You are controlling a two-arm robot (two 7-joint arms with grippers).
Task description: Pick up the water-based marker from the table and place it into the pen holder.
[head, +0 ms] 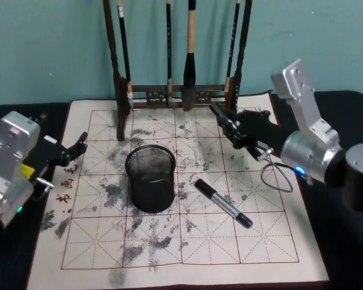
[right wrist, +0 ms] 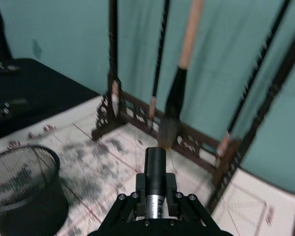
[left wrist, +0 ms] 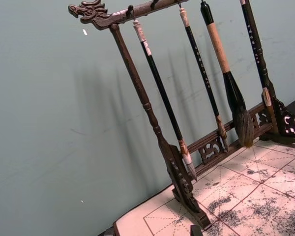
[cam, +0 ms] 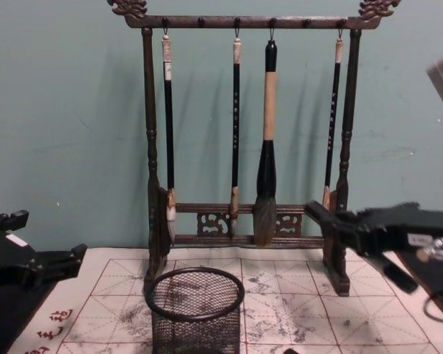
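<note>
Teal wall backs a black table (head: 345, 266) with an ink-stained grid mat (head: 187, 260) spread on it.

From the head view, I see the rack (head: 124, 90) standing along the mat's far edge. The holder (head: 150, 181) stands upright a little left of the mat's middle. The marker (head: 224, 203) lies flat on the mat to the right of the holder, near it but not touching, and slants toward the near right corner. The right gripper (head: 225, 124) hangs above the mat's far right part, near the rack's right post and well apart from the marker. The left gripper (head: 80, 145) sits parked at the mat's left edge. I cannot tell how the left pair of jaws stands.

Through the left wrist view I get the rack up close, its brushes (left wrist: 226, 73) hanging over the mat's far edge.

Through the right wrist view the holder stands on the stained mat with the rack beyond it. A second marker, black with a pale band, is held between the gripper's fingers.

From the chest view, the holder stands before the rack. The right gripper reaches in from the right at the height of the rack's lower rail, and the left gripper lies low at the left edge.
</note>
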